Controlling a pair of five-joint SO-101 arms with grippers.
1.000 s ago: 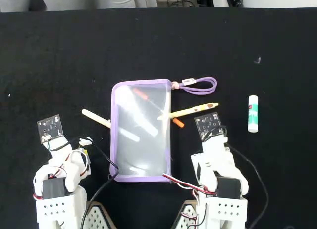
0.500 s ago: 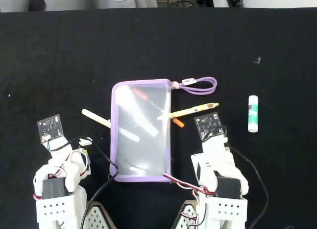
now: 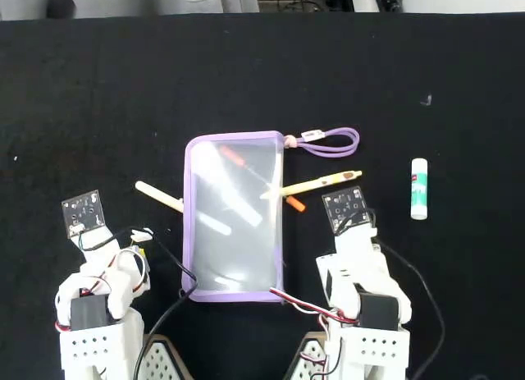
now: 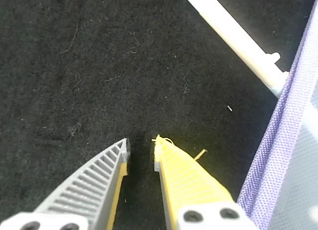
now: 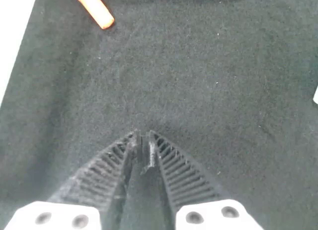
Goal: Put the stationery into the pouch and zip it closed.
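Observation:
A clear pouch (image 3: 234, 220) with purple trim lies flat mid-table, its purple strap (image 3: 332, 142) looped at the far right corner. A cream pen (image 3: 318, 182) and an orange-tipped pen (image 3: 294, 203) stick out of its right side. A white pen (image 3: 158, 196) pokes out on its left. A white and green glue stick (image 3: 419, 188) lies apart at the right. My left gripper (image 4: 141, 143) hovers over bare cloth beside the pouch edge (image 4: 276, 140) and the white pen (image 4: 233, 34), its jaws a narrow gap apart, holding nothing. My right gripper (image 5: 143, 138) is shut and empty, near the orange tip (image 5: 93, 10).
Black cloth covers the whole table (image 3: 262, 76). Both arm bases stand at the near edge, one (image 3: 94, 322) left of the pouch and one (image 3: 365, 314) right of it, with cables trailing toward the pouch's near corners.

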